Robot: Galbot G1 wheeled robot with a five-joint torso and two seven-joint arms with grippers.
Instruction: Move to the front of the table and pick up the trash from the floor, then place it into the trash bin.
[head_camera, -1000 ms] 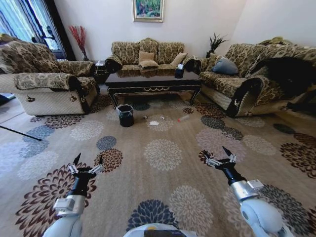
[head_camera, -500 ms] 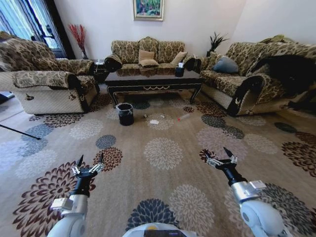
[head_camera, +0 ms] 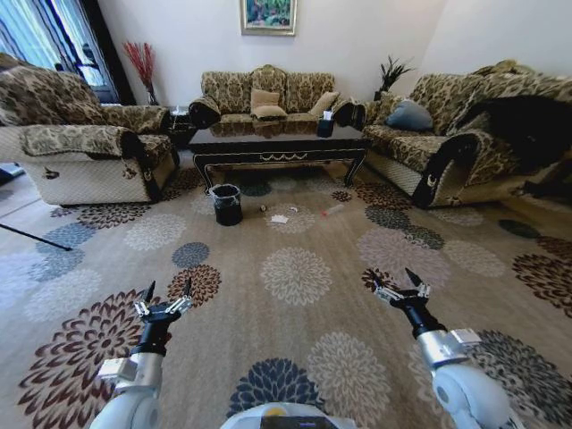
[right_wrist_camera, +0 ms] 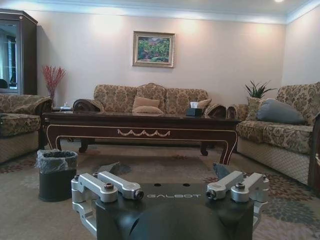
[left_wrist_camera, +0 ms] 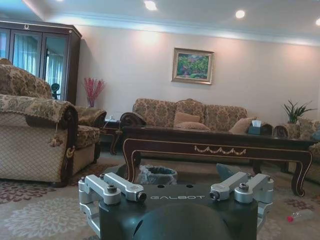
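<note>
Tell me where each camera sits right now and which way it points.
Head view: high, looking forward and down across the carpet; left gripper and right gripper open, low in front.
Left wrist view: near floor level, facing the table; own open gripper.
Right wrist view: same height, facing the table and trash bin; own open gripper.
All share the table.

You see a beige carpet (head_camera: 295, 223) scattered with brown, cream and blue flower medallions. The table (head_camera: 277, 143) is glossy dark wood with gold scrollwork. The trash bin (head_camera: 227, 205) is black, the napkin (head_camera: 280, 219) white, and the sofas (head_camera: 268, 94) brown-patterned.
</note>
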